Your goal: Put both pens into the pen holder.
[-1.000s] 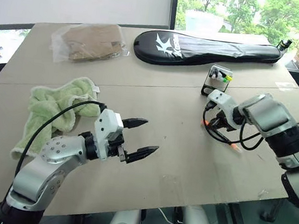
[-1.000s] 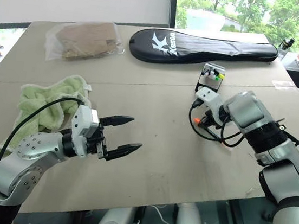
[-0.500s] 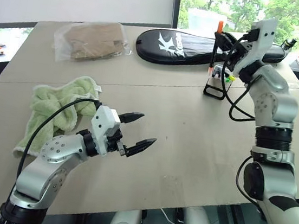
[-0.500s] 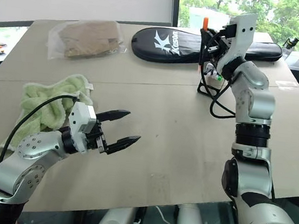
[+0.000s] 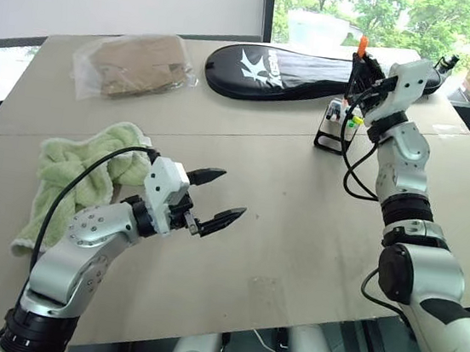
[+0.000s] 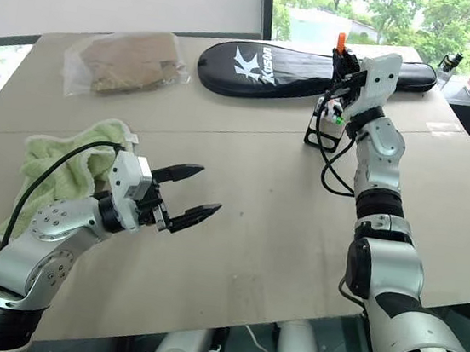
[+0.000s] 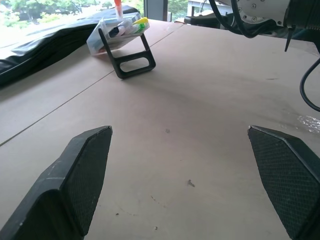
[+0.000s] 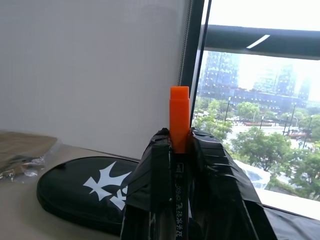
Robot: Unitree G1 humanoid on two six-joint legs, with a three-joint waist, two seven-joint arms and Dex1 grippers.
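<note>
You've got the orange-capped pen (image 8: pixel 179 117) clamped upright in your right gripper (image 6: pixel 345 62), up above the pen holder (image 5: pixel 338 127) near the black racket bag (image 5: pixel 296 65), while your left gripper (image 5: pixel 215 199) hovers over the table (image 5: pixel 296 235), fingers spread apart.

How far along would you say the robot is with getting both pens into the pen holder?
Partway, at best. The right gripper is shut on the orange-capped pen, raised above the pen holder, so that pen is in hand, not yet in. The holder's contents include a yellow-capped pen. The left gripper is open and holds nothing.
</note>
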